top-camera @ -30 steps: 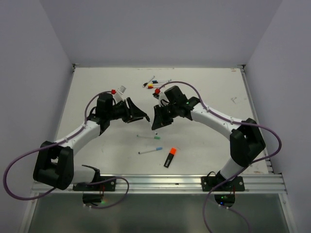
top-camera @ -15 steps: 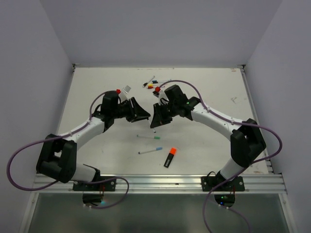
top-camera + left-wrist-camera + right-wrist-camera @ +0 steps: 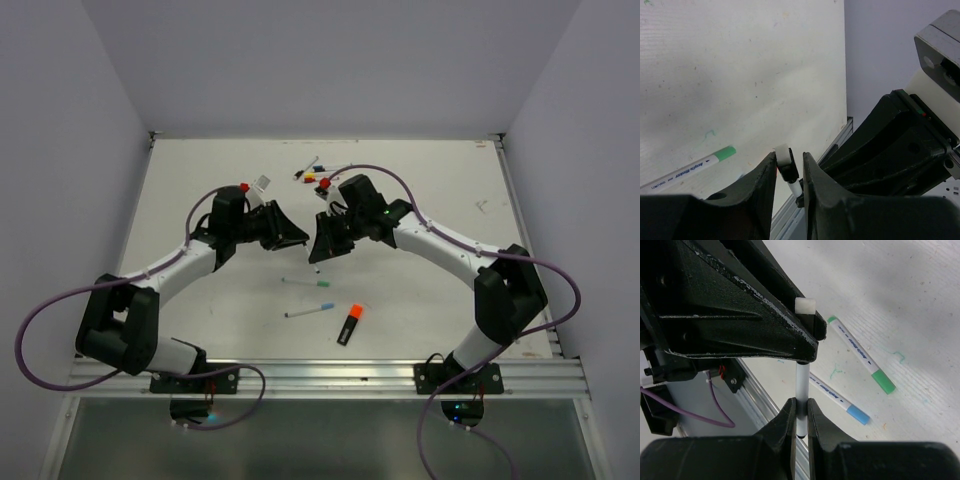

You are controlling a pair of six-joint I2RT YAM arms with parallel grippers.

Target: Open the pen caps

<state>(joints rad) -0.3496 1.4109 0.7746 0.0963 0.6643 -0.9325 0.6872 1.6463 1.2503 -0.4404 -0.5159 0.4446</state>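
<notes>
My right gripper [image 3: 800,405] is shut on the pale barrel of a thin pen [image 3: 801,377] and holds it off the table. The pen's black cap [image 3: 788,172], with a white end, sits between the fingers of my left gripper [image 3: 789,157], which has closed in on it. One finger presses the cap and the other stands a hair from it. In the top view the left gripper [image 3: 296,238] and the right gripper [image 3: 318,248] meet tip to tip above mid-table. On the table below lie a green-capped pen [image 3: 862,357] and a blue-capped pen [image 3: 840,400].
A short black highlighter with an orange end [image 3: 350,324] lies near the front rail [image 3: 330,375]. A cluster of several more pens [image 3: 315,172] sits at the back of the table. White walls close the table in on three sides.
The left arm shifted slightly to the right, and its jaws narrowed onto the cap. The right gripper has stayed put, still holding the pen.
</notes>
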